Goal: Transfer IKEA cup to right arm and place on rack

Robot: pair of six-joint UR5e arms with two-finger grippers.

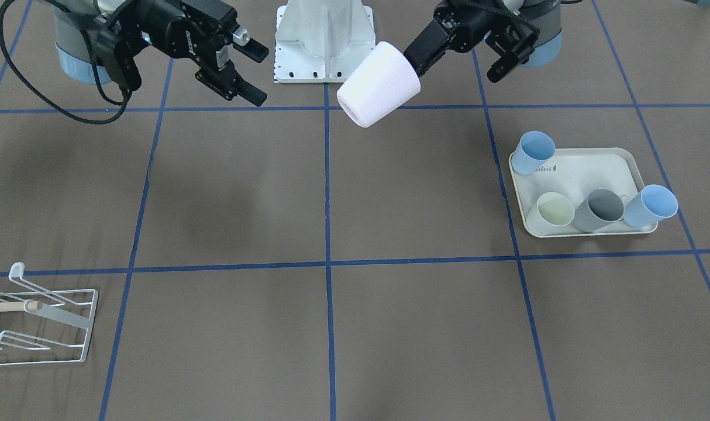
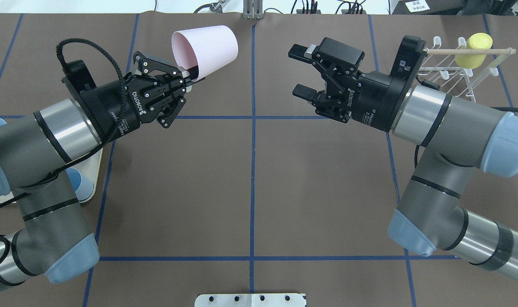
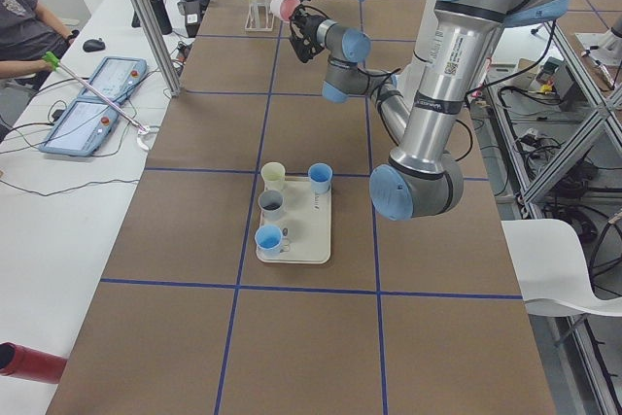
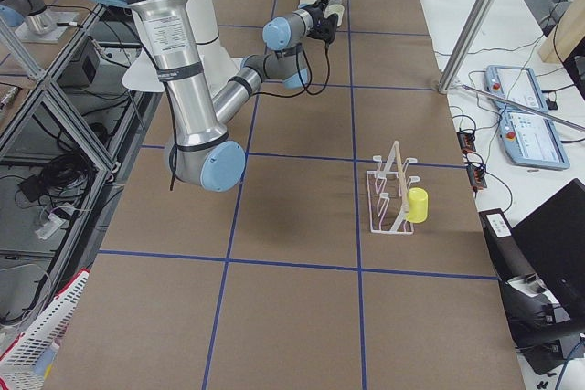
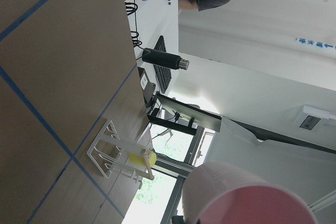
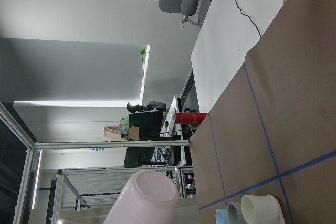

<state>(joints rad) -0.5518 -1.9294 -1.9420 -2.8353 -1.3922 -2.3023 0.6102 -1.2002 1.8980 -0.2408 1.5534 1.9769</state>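
My left gripper [image 2: 190, 76] pinches the rim of the pink cup [image 2: 205, 44] and holds it up in the air, tipped sideways. My right gripper [image 2: 299, 70] is spread wide, near the cup but not touching. From above, the rack [image 2: 449, 72] carries a yellow cup [image 2: 476, 49]; the front view cuts that off.

Even, diffuse overhead light leaves the brown counter [image 1: 425, 327] flat and glare-free. Soft shadows pool toward nine o'clock in the front-facing view. In the left wrist view the pink cup [image 5: 247, 198] at five o'clock is blurred.
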